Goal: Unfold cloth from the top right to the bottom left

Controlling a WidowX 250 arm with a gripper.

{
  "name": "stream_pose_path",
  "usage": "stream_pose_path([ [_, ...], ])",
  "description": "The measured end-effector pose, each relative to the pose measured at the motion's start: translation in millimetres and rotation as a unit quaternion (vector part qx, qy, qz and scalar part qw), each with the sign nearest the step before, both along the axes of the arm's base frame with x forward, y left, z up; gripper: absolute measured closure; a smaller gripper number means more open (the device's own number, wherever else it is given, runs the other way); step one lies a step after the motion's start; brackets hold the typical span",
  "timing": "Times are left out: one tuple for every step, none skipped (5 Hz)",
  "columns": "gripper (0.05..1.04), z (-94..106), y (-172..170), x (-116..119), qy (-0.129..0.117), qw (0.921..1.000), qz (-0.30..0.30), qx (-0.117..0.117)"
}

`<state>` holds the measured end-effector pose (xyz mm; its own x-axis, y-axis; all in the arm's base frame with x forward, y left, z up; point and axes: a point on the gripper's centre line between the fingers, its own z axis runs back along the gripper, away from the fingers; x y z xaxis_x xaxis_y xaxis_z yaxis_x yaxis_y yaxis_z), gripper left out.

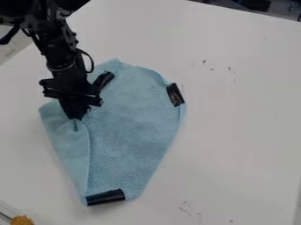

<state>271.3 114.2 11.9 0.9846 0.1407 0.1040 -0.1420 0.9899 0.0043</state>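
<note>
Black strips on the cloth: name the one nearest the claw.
The upper-left strip, beside the claw; another lies at the cloth's right edge, the third at its bottom.

Your white table (241, 127) has the light blue cloth (135, 118) lying directly on it, folded over along its left side. You can see small dark specks (204, 61) on the tabletop up and right of the cloth, and thin scribbled marks (186, 209) below and right of it.

Light blue cloth (132, 127), black patches (106, 197)
</note>
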Motion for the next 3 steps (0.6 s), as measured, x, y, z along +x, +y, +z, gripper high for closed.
stream_pose_path([
  [1.028,32.9,-1,4,-0.038,0.9985,0.024,0.03],
  [1.029,56.0,-4,-11,-0.087,0.9925,0.069,0.049],
  [1.029,49.6,7,-39,-0.117,0.9847,0.121,0.044],
])
